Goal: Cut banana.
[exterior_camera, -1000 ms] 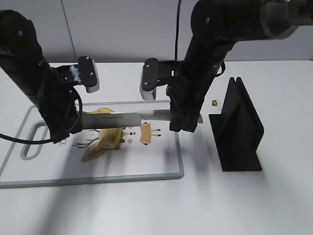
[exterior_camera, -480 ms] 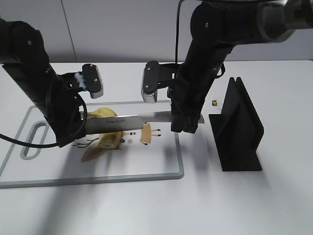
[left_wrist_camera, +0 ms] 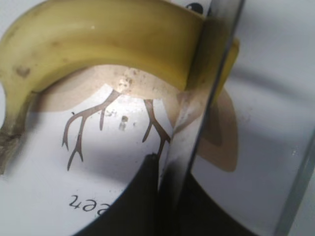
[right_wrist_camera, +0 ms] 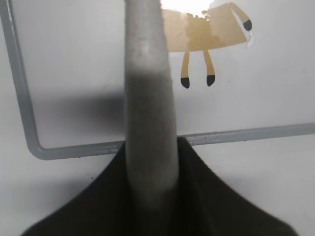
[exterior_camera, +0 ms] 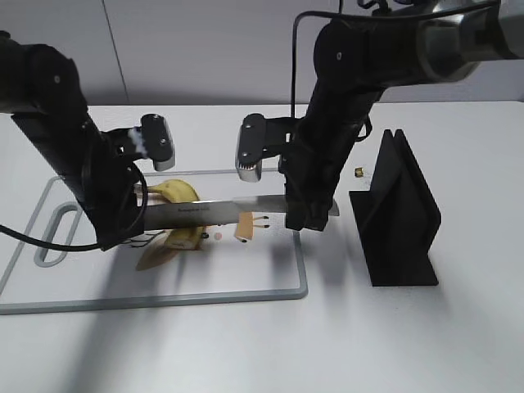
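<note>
A yellow banana (exterior_camera: 175, 191) lies on the white cutting board (exterior_camera: 302, 270); in the left wrist view the banana (left_wrist_camera: 98, 39) curves across the top. A long knife (exterior_camera: 213, 213) lies level across it, held at both ends. My left gripper (exterior_camera: 115, 225) is shut on the blade's tip end (left_wrist_camera: 197, 113), jaws (left_wrist_camera: 172, 196) on either side of it. My right gripper (exterior_camera: 307, 214) is shut on the grey handle (right_wrist_camera: 147, 123), with its jaws (right_wrist_camera: 150, 196) around it. The blade crosses the banana near one end and touches it.
A black knife holder (exterior_camera: 401, 213) stands to the right of the board. A small yellowish object (exterior_camera: 359, 172) lies behind it. The board has a grey rim (right_wrist_camera: 22, 98), a handle slot (exterior_camera: 51, 237) at its left and a printed deer picture (left_wrist_camera: 98, 113).
Both arms have come down together, bringing the knife from above the banana down onto it. The left arm has shifted slightly to the right.
</note>
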